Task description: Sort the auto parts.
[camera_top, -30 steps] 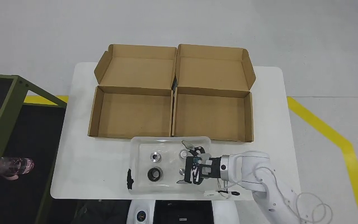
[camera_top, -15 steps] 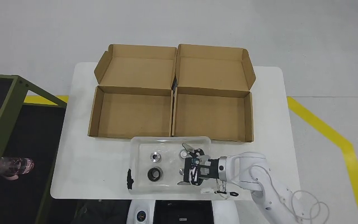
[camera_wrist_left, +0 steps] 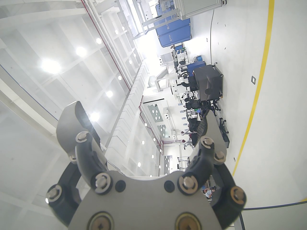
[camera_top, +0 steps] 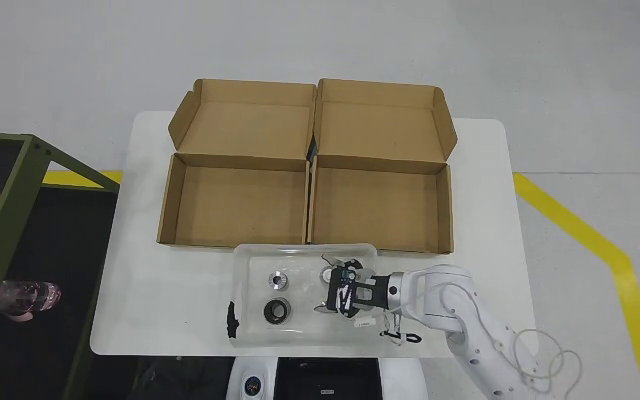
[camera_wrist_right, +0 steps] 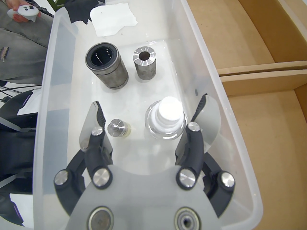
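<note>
A clear plastic bin (camera_top: 300, 247) at the table's near edge holds the auto parts. In the right wrist view the bin (camera_wrist_right: 191, 27) contains a large dark linear bearing (camera_wrist_right: 106, 65), a smaller steel bushing (camera_wrist_right: 144, 63), a white stepped part in a shiny ring (camera_wrist_right: 168, 118) and a small metal stud (camera_wrist_right: 118, 127). My right gripper (camera_wrist_right: 150, 107) hangs open inside the bin, with its fingers on either side of the white part and the stud and touching neither. The top view shows the right gripper (camera_top: 340, 293) over the bin's right half. My left gripper (camera_wrist_left: 140, 116) is open and holds nothing, with the room behind it.
Two open cardboard boxes, left (camera_top: 235, 205) and right (camera_top: 378, 208), sit side by side just beyond the bin, with their lids folded back. Their edge (camera_wrist_right: 239, 37) runs close along the bin's wall. A white paper scrap and black tape (camera_wrist_right: 112, 21) mark the bin's far end.
My right gripper has shifted a little toward the boxes' side of the bin and now straddles the white part. It has begun to close. The parts have not moved.
</note>
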Motion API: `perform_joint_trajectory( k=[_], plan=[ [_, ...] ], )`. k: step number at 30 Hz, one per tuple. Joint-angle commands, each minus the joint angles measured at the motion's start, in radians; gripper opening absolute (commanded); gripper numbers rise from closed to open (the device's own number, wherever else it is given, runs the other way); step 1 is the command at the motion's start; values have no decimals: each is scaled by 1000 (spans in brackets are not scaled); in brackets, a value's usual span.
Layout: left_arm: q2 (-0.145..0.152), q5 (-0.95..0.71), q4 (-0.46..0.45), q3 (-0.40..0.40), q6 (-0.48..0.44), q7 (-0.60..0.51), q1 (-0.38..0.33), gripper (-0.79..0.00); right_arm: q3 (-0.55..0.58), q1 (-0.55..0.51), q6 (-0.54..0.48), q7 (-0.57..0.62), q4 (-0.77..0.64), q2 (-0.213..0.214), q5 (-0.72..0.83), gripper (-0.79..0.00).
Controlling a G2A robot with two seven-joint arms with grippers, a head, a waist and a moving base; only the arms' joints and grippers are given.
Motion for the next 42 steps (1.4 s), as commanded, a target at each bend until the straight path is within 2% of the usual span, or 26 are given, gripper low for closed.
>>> perform_joint_trajectory(
  k=[1,4,5,6,11,12,15,30,42],
  plan=[
    [0,0,0,0,0,0,0,0,-5,7,8,4,2,0,-4,-206],
    [0,0,0,0,0,0,0,0,-13,17,20,14,8,1,-18,-274],
    [0,0,0,0,0,0,0,0,-15,20,26,14,9,1,-22,-317],
    [0,0,0,0,0,0,0,0,-16,22,34,15,11,1,-28,-397],
    [0,0,0,0,0,0,0,0,-24,30,44,14,21,2,-44,-520],
    [0,0,0,0,0,0,0,0,-25,31,45,14,23,3,-46,-631],
    [0,0,0,0,0,0,0,0,-29,33,48,12,24,4,-46,-785],
    [0,0,0,0,0,0,0,0,-42,47,42,-98,-10,5,3,-785],
    [0,0,0,0,0,0,0,0,-54,77,37,-352,-6,1,-17,-785]
  ],
)
